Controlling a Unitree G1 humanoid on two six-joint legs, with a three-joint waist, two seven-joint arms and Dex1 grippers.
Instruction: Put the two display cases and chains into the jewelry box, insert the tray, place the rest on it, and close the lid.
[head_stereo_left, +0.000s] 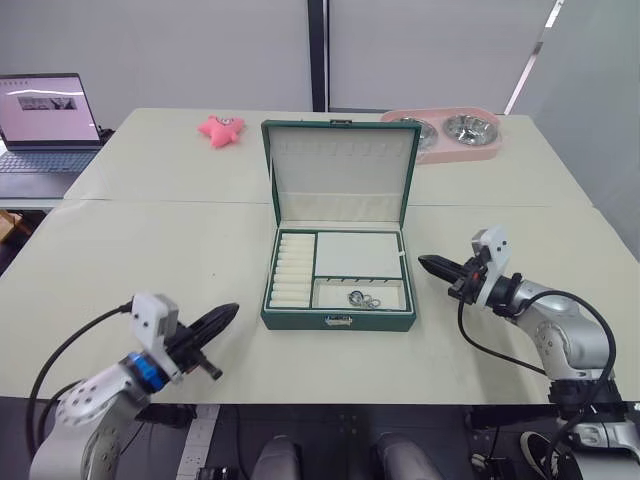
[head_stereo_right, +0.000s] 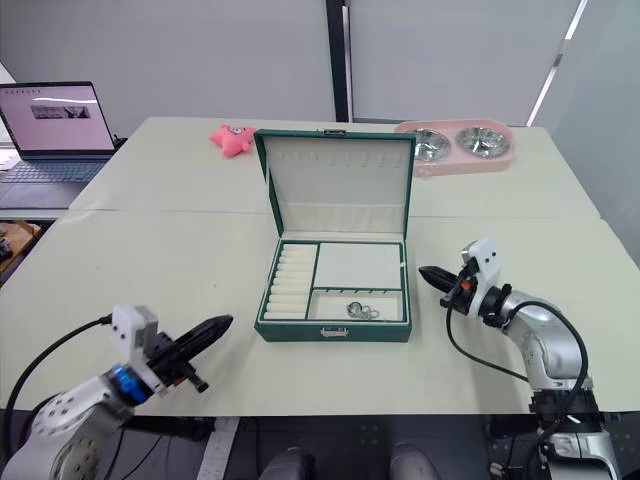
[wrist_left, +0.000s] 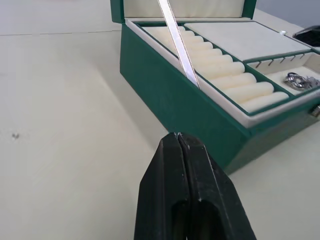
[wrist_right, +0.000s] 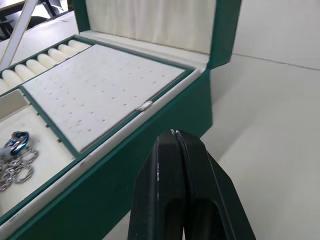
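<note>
Green jewelry box (head_stereo_left: 338, 318) sits mid-table, lid (head_stereo_left: 340, 172) upright, tray (head_stereo_left: 340, 272) seated inside holding what look like chains (head_stereo_left: 362, 299). Left gripper (head_stereo_left: 222, 318) and right gripper (head_stereo_left: 432, 265), both pressed together and empty, flank it.

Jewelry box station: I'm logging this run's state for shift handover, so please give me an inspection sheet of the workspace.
Surface: pale table, two tops butted together.
Job's things: jewelry box open, lid upright; tray seated inside; chains with a blue ring in its front compartment. Display cases: nothing seen.
Clutter: pink star toy; pink pet feeder, both behind the box.
Grippers: left end effector shut, empty, left of the box; right end effector shut, empty, right of it.
Cables: black cable on the left arm, black loop on the right arm.
Surroundings: open laptop far left; grey wall panels.
</note>
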